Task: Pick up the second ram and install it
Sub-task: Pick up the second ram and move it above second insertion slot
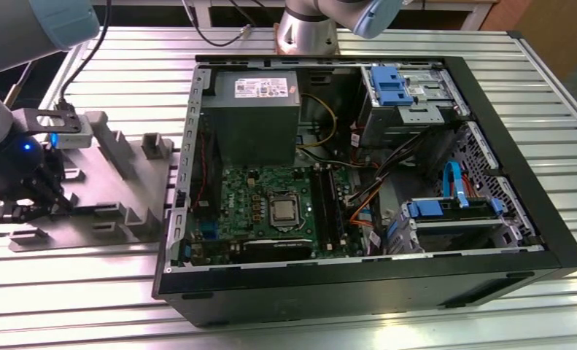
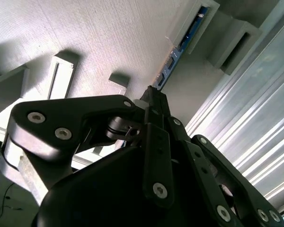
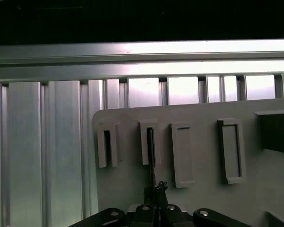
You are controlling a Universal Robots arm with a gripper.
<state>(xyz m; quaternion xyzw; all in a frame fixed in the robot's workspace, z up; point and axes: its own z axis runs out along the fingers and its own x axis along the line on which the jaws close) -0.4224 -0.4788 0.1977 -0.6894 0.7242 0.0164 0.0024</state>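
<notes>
Gripping: the black linkage-fingered gripper [image 2: 152, 101] looks closed on the second ram, with its fingertips pinched against the stick's two flat faces. In the exterior view the gripper [image 1: 25, 210] sits low over the fixture at that view's left.
Second ram: a long, thin, flat dark blue memory stick [image 2: 173, 60] standing on its edge. Its far end sits in a raised slotted block [image 3: 143, 142]. In the first wrist view it shows as a thin dark line [image 3: 152, 165] running from the fingertips to that slot.
Fixture: a pale grey plastic plate [image 3: 255, 198] carrying several such blocks, lying on the ribbed aluminium table [image 3: 38, 142].
Handling, as a judgement: light and stiff, but thin and easily cracked if bent. The chips and contact edge are delicate, and the smooth faces could slip in a loose pinch. Any twist in the narrow slot could bind it.
Hold, as a judgement: square across the flat faces, near the upper edge and clear of the contacts.
Farther out: the open black computer case [image 1: 366, 292] with its green motherboard [image 1: 259, 197] lies well apart, toward the exterior view's right.
</notes>
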